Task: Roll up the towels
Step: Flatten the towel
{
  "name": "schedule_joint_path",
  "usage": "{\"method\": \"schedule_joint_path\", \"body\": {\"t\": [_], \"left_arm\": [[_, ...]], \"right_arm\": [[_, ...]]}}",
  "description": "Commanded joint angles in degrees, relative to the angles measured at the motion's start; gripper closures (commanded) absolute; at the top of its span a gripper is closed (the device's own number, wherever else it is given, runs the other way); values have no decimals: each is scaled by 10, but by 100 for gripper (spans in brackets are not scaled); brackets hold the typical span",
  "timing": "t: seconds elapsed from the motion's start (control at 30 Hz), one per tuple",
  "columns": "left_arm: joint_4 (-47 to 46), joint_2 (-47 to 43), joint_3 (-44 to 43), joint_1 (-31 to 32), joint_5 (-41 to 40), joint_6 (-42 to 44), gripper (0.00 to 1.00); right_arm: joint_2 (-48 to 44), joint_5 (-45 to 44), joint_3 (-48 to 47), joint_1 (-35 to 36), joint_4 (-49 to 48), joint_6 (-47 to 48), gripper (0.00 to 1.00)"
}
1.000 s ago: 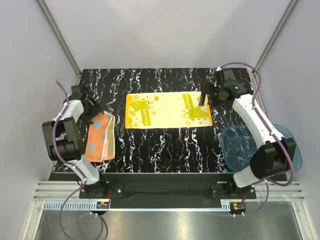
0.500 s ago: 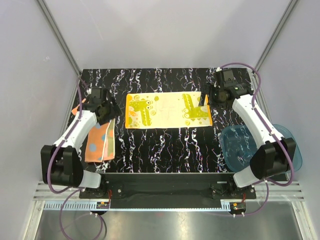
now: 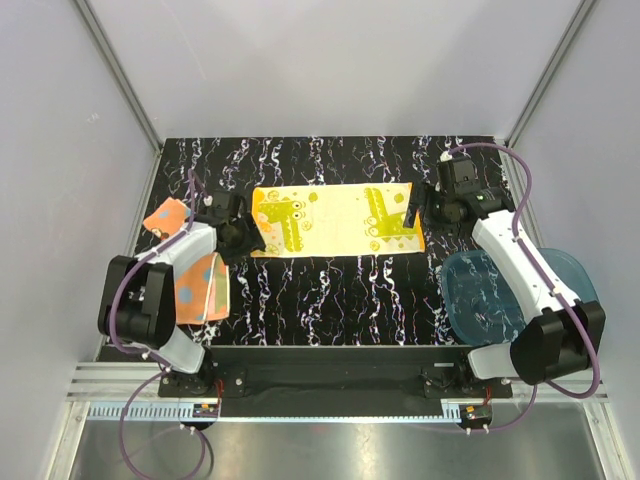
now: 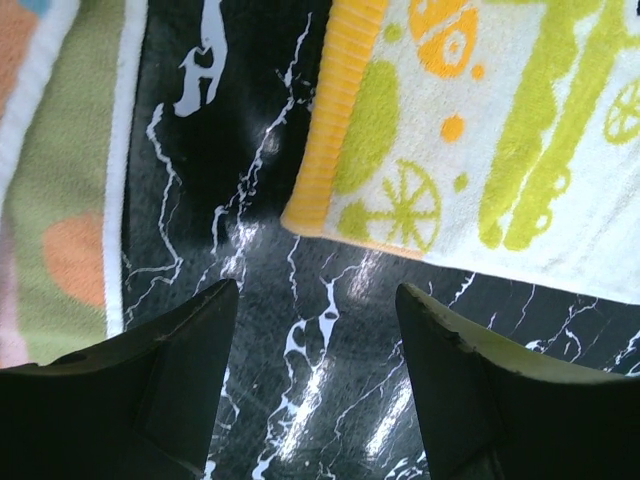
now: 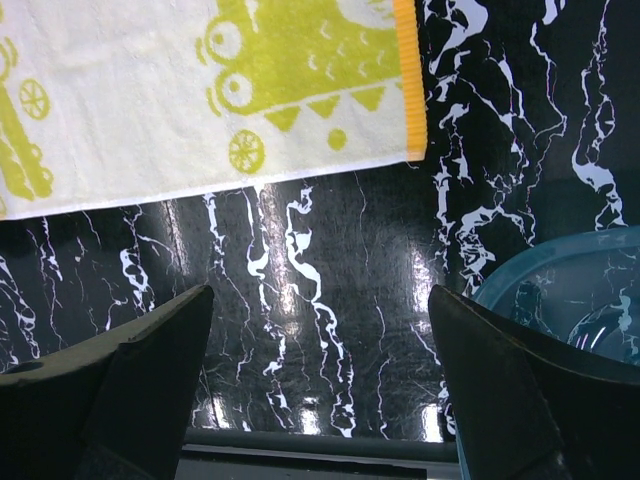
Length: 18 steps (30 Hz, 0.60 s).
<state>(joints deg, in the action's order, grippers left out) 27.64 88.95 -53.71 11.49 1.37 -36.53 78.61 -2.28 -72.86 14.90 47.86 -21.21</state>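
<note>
From above I see the yellow towel [image 3: 335, 221] flat mid-table and the orange towel [image 3: 192, 272] unrolled at left, so rolling hasn't begun; left wrist: left gripper [image 4: 315, 375] spread, empty; right wrist: right gripper [image 5: 320, 385] spread, empty.

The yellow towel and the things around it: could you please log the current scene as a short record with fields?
yellow towel: spread flat, unrolled, mid-table
orange towel: lying at the table's left side, unrolled
left gripper: open, empty, near the yellow towel's left end
right gripper: open, empty, at its right end
blue tray: right side, overhanging the table
</note>
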Motion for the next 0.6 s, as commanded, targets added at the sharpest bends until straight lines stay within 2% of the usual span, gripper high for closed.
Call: {"method": "schedule_joint_path", "body": {"t": [0.0, 0.57], "left_arm": [[-49, 13, 6, 6, 4, -12, 31], [-82, 76, 1, 11, -26, -2, 42]], "right_arm": [[-26, 0, 10, -1, -17, -8, 5], [1, 3, 5, -1, -14, -2, 5]]}}
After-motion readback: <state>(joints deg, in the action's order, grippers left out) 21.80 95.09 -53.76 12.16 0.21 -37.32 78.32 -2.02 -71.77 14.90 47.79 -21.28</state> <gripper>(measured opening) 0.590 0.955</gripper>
